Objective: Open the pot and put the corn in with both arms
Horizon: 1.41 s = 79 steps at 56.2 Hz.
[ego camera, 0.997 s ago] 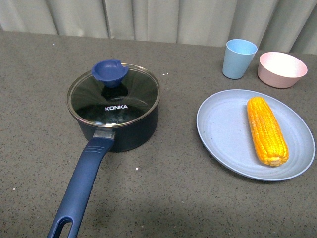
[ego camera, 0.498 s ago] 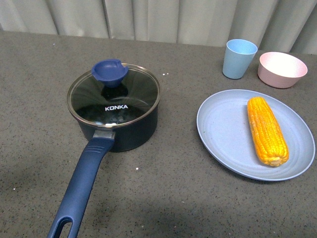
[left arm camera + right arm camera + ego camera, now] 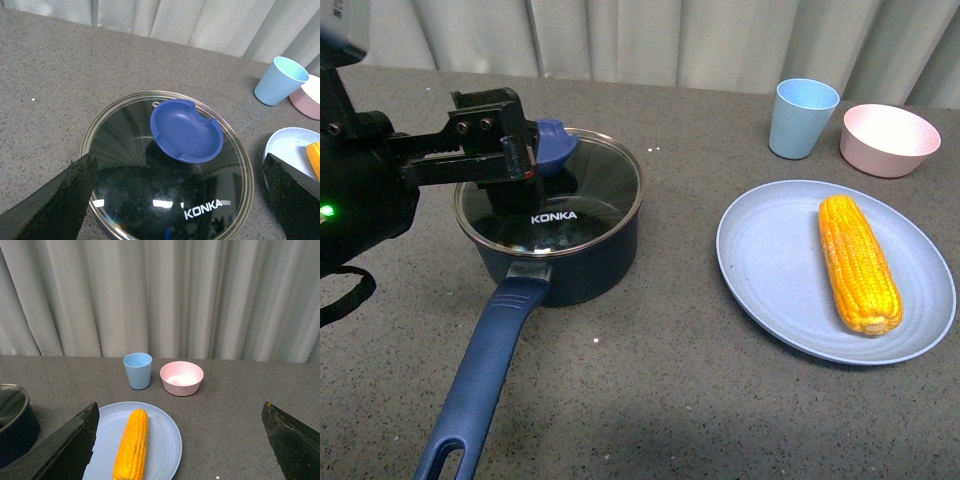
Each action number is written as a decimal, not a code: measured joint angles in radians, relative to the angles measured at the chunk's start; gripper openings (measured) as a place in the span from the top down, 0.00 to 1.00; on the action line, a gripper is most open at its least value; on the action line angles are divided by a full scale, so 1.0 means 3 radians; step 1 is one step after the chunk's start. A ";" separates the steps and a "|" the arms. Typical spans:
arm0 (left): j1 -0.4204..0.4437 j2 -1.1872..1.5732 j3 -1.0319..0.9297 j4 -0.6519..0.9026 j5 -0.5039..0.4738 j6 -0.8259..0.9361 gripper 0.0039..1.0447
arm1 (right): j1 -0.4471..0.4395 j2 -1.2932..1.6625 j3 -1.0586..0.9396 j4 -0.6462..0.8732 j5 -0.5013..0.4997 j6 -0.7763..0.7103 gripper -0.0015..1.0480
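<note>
We are at the first step, opening the pot, and the lid is on. The dark navy saucepan (image 3: 590,268) sits on the left of the grey speckled worktop (image 3: 670,390), its long blue handle (image 3: 485,370) pointing toward us. The round glass lid marked KONKA (image 3: 595,195) lies flat on the rim. The bulky black left arm (image 3: 360,190) reaches in from the left, and its left fingers (image 3: 50,205) are spread wide on either side of the lid. The blue cupped knob (image 3: 186,131) lies between them, ungripped. From these views we cannot tell whether they touch the glass.

The whole yellow-orange corn cob (image 3: 858,262) lies well apart to the right on the pale blue round plate (image 3: 770,270). A light blue cup (image 3: 803,118) and a pink bowl (image 3: 888,140) stand behind it. The right fingers (image 3: 55,450) are also parted and hold nothing, facing the plate from a distance.

Next, we judge, the left fingers must centre on the knob, close firmly and lift the lid straight up. Then the right side can go down for the cob.
</note>
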State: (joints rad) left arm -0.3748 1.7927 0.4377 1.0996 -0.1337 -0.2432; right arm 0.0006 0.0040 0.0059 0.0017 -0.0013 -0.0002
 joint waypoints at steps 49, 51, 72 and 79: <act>-0.0025 0.0983 0.0815 0.0102 0.0160 0.0361 0.06 | 0.0000 0.0000 0.0000 0.0000 0.0000 0.0000 0.09; -0.0017 0.0991 0.0818 0.0102 0.0161 0.0362 0.06 | 0.0000 0.0000 0.0000 0.0000 0.0000 0.0000 0.09; 0.0009 0.0985 0.0823 0.0113 0.0175 0.0343 0.43 | 0.0000 0.0000 0.0000 0.0000 0.0000 0.0000 0.09; 0.0027 0.0858 0.0783 0.0109 0.0186 0.0295 0.43 | 0.0000 0.0000 0.0000 0.0000 0.0000 0.0000 0.09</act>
State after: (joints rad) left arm -0.3668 2.0502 0.6727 1.1324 -0.0780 -0.1547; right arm 0.0006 0.0040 0.0059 0.0017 -0.0013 -0.0002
